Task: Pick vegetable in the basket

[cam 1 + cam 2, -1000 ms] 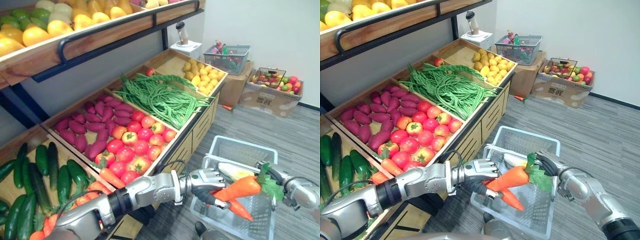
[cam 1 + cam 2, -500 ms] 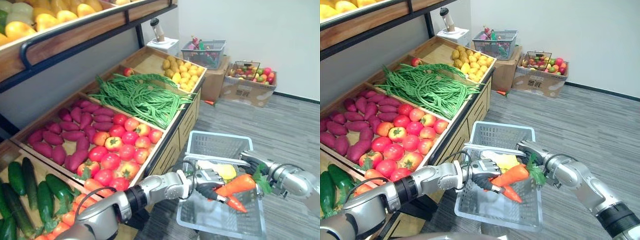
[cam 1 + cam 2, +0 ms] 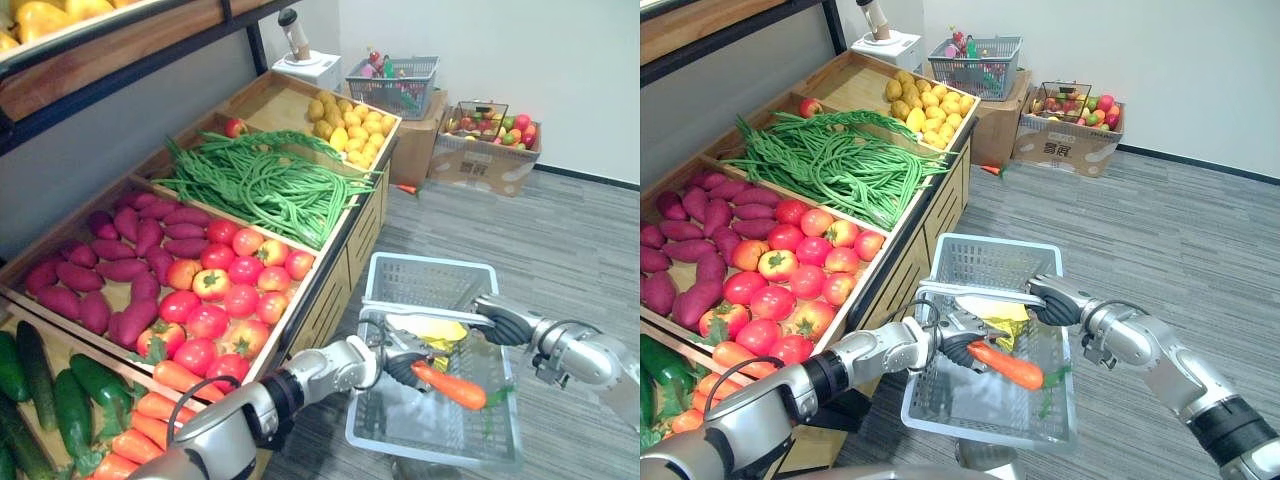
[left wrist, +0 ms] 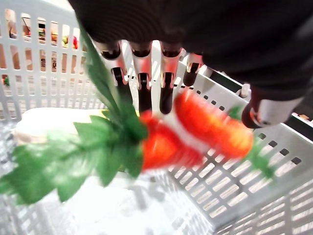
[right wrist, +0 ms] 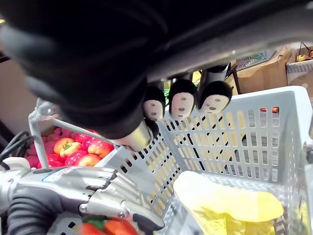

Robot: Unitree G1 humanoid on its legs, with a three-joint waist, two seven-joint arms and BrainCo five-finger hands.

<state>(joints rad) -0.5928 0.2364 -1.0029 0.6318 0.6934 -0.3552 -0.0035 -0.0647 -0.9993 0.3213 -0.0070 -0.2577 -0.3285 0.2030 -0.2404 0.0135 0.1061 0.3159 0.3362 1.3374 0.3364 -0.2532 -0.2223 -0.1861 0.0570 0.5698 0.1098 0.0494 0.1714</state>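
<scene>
The left hand hangs inside the basket, fingers loosely straight; the carrot lies just past its fingertips, long axis pointing away from the palm; the right hand clasps the handle.

Hands: two — left hand, right hand
White basket: one
Carrots in it: two
Chinese cabbage in it: one
Cardboard boxes: two — by the far wall
Grey basket: one, on a box

The carrot is blurred; cucumbers cut off at edge.
</scene>
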